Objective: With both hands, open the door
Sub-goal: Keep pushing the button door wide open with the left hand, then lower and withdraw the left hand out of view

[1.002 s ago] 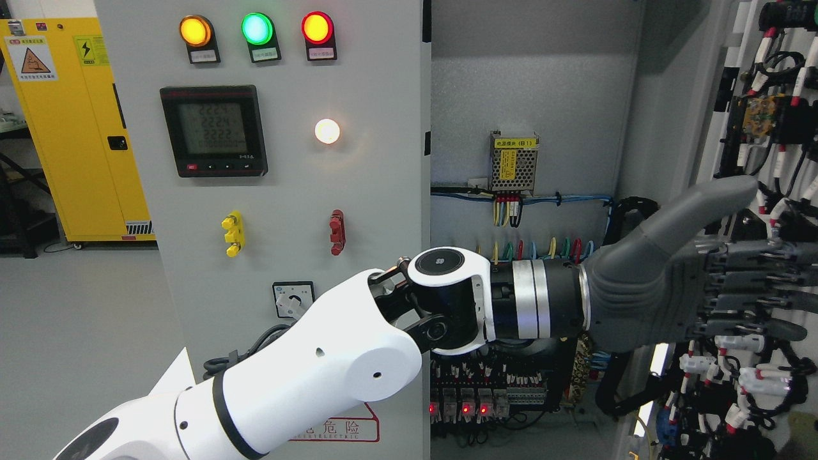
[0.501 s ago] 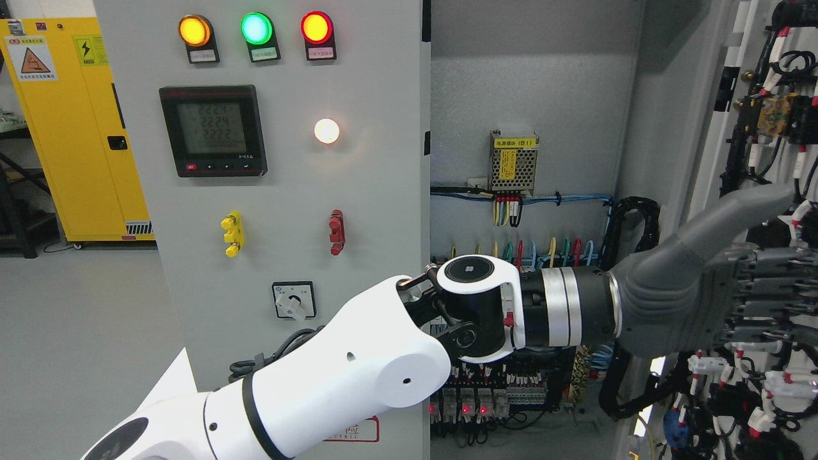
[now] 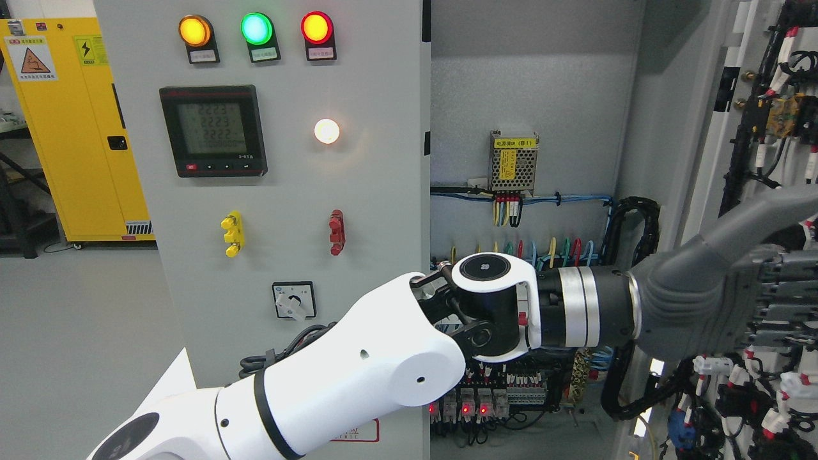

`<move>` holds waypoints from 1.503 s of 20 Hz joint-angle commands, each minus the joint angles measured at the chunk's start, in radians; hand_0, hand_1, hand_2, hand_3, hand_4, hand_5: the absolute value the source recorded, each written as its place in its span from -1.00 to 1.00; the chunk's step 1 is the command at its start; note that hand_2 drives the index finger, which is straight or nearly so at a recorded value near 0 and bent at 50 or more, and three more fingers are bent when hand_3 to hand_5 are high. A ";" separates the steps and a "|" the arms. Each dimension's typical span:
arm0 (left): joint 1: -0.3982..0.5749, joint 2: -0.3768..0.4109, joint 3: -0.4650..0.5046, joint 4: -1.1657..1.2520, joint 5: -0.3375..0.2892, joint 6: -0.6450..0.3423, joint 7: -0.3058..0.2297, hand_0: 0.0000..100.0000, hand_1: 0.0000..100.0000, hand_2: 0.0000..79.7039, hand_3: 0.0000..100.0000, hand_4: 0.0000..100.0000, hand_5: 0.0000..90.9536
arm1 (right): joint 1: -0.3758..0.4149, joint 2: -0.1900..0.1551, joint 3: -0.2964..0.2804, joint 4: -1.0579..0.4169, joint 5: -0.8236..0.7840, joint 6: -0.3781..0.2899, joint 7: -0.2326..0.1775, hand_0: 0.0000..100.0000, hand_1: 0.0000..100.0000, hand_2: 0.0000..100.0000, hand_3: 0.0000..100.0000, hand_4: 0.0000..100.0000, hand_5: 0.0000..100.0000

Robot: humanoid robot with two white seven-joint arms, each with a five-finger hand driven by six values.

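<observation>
Across the left half of the view stands a tall grey cabinet panel (image 3: 287,191), closed, its right edge running down the middle. At three o'clock hangs the opened door (image 3: 760,147), swung out to the right so its inner face shows, strung with black and white wiring; its right part runs off the picture, so its full width cannot be seen. Between panel and door lies the cabinet interior (image 3: 530,96), a grey back wall with a small perforated power supply (image 3: 513,162) near centre and coloured wires under it. Rows of terminals with red lights at six o'clock are partly hidden behind the arm.

From seven o'clock the left arm (image 3: 332,383) rises, white, reaching across to three o'clock. Its left hand (image 3: 722,300) is dark grey, laid flat against the door's inner face with the fingers (image 3: 786,287) stretched straight and the thumb raised above them, gripping nothing. The fingertips are cut off by the right edge.

On the panel, at eleven o'clock, sits a black meter (image 3: 213,130); its digits are too faint to read surely. Above it glow three round lamps, orange (image 3: 195,30), green (image 3: 256,28) and red (image 3: 316,27). A yellow locker (image 3: 70,128) shows at ten o'clock, partly cut off.
</observation>
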 commanded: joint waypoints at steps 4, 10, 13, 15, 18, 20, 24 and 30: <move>-0.017 -0.058 -0.005 0.033 -0.003 0.001 -0.003 -1.00 -1.00 -1.00 -1.00 -1.00 -1.00 | 0.000 0.014 0.002 0.000 0.000 0.000 0.000 -0.57 -0.80 -1.00 -1.00 -1.00 -1.00; -0.023 -0.088 -0.008 0.088 -0.007 0.001 -0.003 -1.00 -1.00 -1.00 -1.00 -1.00 -1.00 | 0.001 0.015 0.002 0.000 0.000 0.000 0.000 -0.57 -0.80 -1.00 -1.00 -1.00 -1.00; -0.029 -0.092 -0.022 0.100 -0.006 0.001 -0.004 -1.00 -1.00 -1.00 -1.00 -1.00 -1.00 | 0.000 0.015 0.002 0.000 0.000 0.000 0.000 -0.57 -0.80 -1.00 -1.00 -1.00 -1.00; -0.029 -0.100 -0.023 0.110 -0.006 0.001 -0.006 -1.00 -1.00 -1.00 -1.00 -1.00 -1.00 | 0.000 0.014 0.002 0.001 0.000 0.000 0.000 -0.57 -0.80 -1.00 -1.00 -1.00 -1.00; -0.029 -0.112 -0.028 0.122 -0.004 0.001 -0.006 -1.00 -1.00 -1.00 -1.00 -1.00 -1.00 | 0.000 0.014 0.002 0.001 0.000 0.000 0.000 -0.57 -0.80 -1.00 -1.00 -1.00 -1.00; -0.029 -0.111 -0.029 0.122 -0.004 -0.001 -0.006 -1.00 -1.00 -1.00 -1.00 -1.00 -1.00 | 0.000 0.014 0.002 0.001 0.000 0.000 0.000 -0.57 -0.80 -1.00 -1.00 -1.00 -1.00; -0.038 -0.098 -0.017 0.111 -0.003 0.001 -0.006 -1.00 -1.00 -1.00 -1.00 -1.00 -1.00 | 0.000 0.014 0.002 0.001 0.000 0.000 0.000 -0.57 -0.80 -1.00 -1.00 -1.00 -1.00; -0.029 0.000 0.064 0.030 -0.004 0.018 -0.001 -1.00 -1.00 -1.00 -1.00 -1.00 -1.00 | 0.000 0.014 0.002 0.000 0.002 0.000 0.000 -0.57 -0.80 -1.00 -1.00 -1.00 -1.00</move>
